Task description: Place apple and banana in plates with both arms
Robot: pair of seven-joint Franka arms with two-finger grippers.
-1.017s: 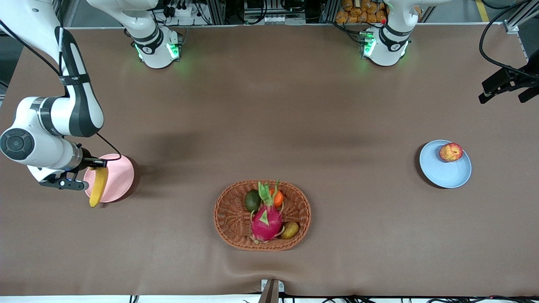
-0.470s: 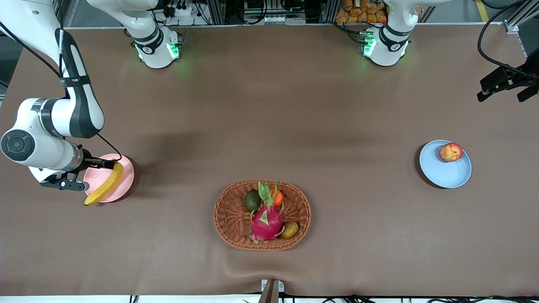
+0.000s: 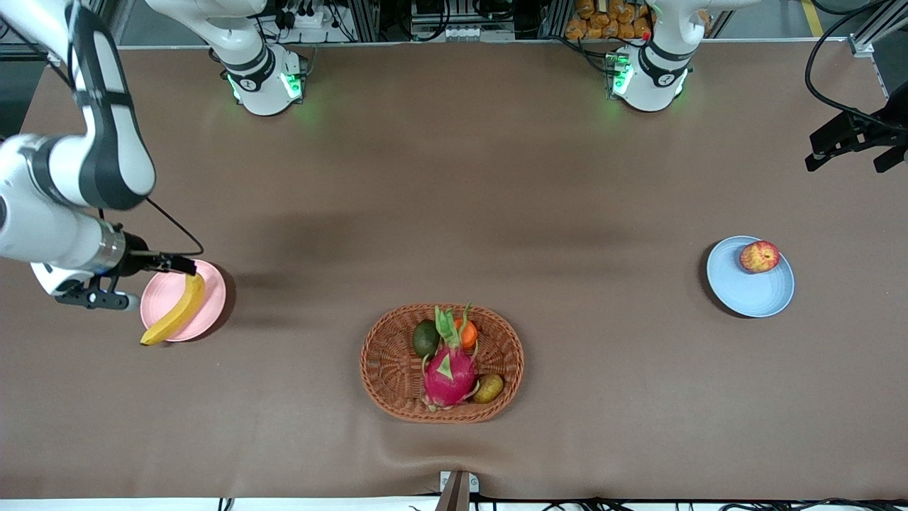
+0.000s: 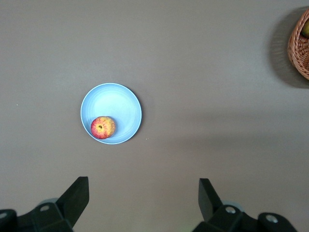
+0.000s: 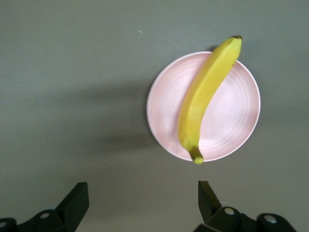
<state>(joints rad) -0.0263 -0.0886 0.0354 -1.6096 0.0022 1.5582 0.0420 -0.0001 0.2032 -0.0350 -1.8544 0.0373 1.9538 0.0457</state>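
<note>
Now that the right tool (image 5: pixel 140 205), jaws spread, has released and lifted: banana (image 3: pixel 172 311) across pink plate (image 3: pixel 211 306); apple (image 3: pixel 759 256) on blue plate (image 3: pixel 745 294); left tool (image 4: pixel 142 205) open, waiting. Task apparently complete.

- I count two plates: a pink plate (image 3: pixel 183 300) and a blue plate (image 3: pixel 750 286).
- One banana (image 3: pixel 174 310).
- One apple (image 3: pixel 759 256).
- One basket (image 3: pixel 442 363), four fruits inside.
- Two arms, each with one gripper: right gripper (image 5: pixel 139 202), left gripper (image 4: pixel 143 202).

No text, label or number can be read anywhere.
</note>
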